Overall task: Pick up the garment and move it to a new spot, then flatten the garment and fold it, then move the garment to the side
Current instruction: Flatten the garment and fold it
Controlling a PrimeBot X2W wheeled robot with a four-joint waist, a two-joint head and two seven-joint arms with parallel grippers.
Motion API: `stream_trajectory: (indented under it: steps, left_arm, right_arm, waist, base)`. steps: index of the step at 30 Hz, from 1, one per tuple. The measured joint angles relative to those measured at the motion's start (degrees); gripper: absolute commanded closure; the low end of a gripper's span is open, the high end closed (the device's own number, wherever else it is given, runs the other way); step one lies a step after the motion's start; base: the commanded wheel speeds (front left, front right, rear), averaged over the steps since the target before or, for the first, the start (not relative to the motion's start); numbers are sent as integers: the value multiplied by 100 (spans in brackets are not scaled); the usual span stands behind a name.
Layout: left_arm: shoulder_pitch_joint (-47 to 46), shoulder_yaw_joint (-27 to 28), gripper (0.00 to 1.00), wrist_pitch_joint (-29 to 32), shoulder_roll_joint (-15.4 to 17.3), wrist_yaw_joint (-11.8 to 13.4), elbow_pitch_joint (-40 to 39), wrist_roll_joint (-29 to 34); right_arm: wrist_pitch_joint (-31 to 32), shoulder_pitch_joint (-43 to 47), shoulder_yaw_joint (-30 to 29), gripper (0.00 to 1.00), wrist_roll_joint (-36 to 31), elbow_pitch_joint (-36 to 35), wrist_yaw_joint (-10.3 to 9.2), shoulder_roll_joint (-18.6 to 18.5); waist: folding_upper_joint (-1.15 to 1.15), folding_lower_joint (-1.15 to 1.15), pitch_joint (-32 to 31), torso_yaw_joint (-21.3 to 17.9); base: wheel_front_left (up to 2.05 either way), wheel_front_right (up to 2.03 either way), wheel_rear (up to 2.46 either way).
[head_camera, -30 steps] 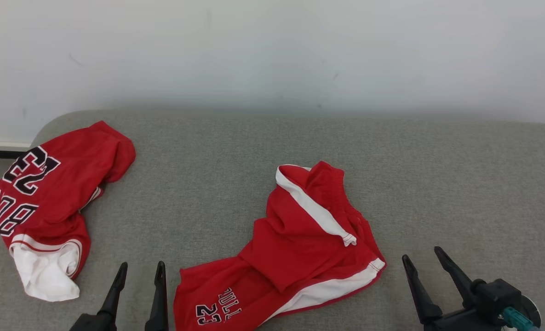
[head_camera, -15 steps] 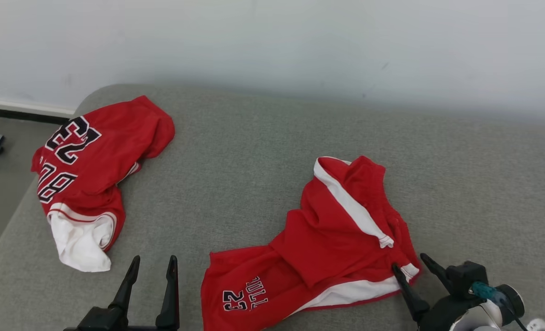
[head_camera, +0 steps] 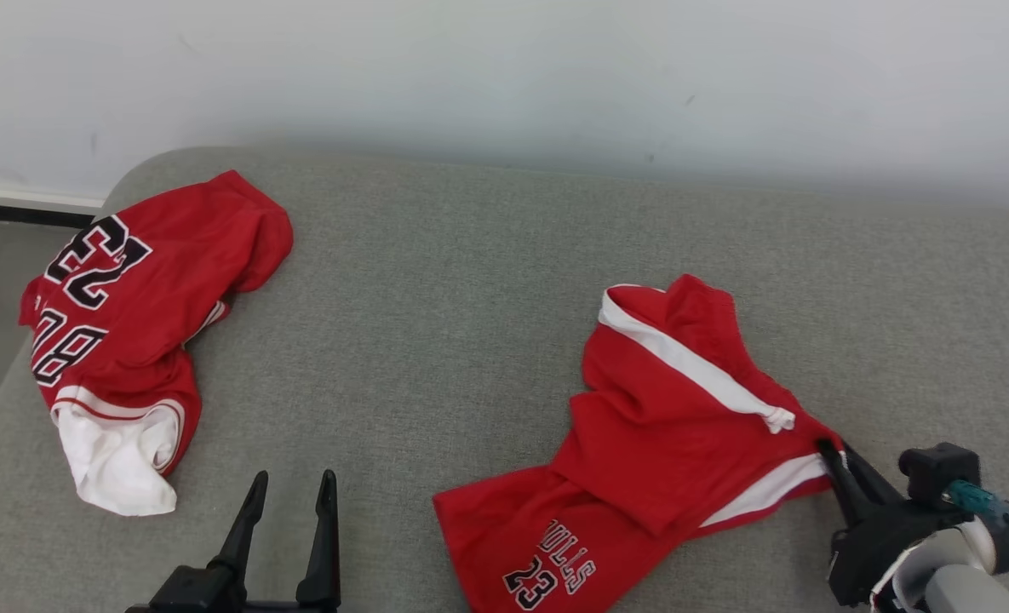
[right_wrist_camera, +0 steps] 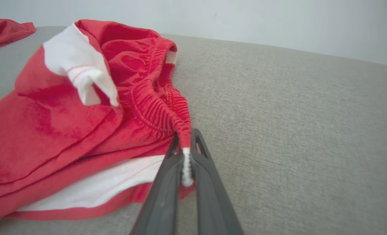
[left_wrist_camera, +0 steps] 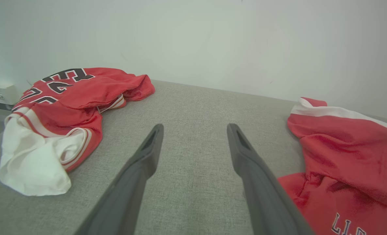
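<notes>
At far left, near the rounded corner of the grey cushion [head_camera: 436, 281], a red jersey [head_camera: 129, 306] lies crumpled, black-and-white nos. facing up and white lining spilling out at its near end. Just right of it, at the bottom of the head view, the left gripper [head_camera: 293, 478] is over bare cushion w/ its fingers [left_wrist_camera: 147, 153] wide apart, nothing btwn them, touching neither garment. Further right, on the cushion's right half, the red shorts [head_camera: 666, 417] lie in a loose heap. One leg w/ a "23" print points toward the near edge, a white side stripe [head_camera: 691, 362] runs diagonally across the top fold, and the elastic waistband [right_wrist_camera: 147, 101] is bunched on the right side. At the shorts' right-hand edge the right gripper [head_camera: 832, 449] has its fingers [right_wrist_camera: 206, 182] pressed together on the fabric. In the right wrist view a bit of red waistband end & white trim is squeezed btwn the two tips. The cloth pulls to a point at the pinch; the rest of the shorts rests on the cushion. Jersey and shorts are well apart. A pale wall [head_camera: 504, 77] runs behind.
</notes>
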Motion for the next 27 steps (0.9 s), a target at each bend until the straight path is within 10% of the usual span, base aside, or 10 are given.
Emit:
stream_trajectory:
  steps: [9,10,11,27]
  left_arm:
    - [14,-21,0,0,-1,18,9,-24]
    - [16,-15,0,0,-2,18,9,-24]
    - [23,-21,0,0,-3,18,10,-24]
    - [172,204,0,0,-4,-9,-14,29]
  right_arm:
    - [-12,813,-958,91,26,-374,0,-218]
    - [-13,883,-1005,23,-21,-441,0,-186]
    - [-12,927,-1065,0,-68,-513,0,-152]
    - [-14,2090,-2326,0,-917,-2983,0,799]
  waist:
    - [0,0,-86,-365]
    - [0,0,-96,-398]
    - [0,0,-107,-430]
    - [0,-2,-402,-806]
  base:
    - [0,0,0]
    - [0,0,0]
    - [0,0,0]
    - [0,0,0]
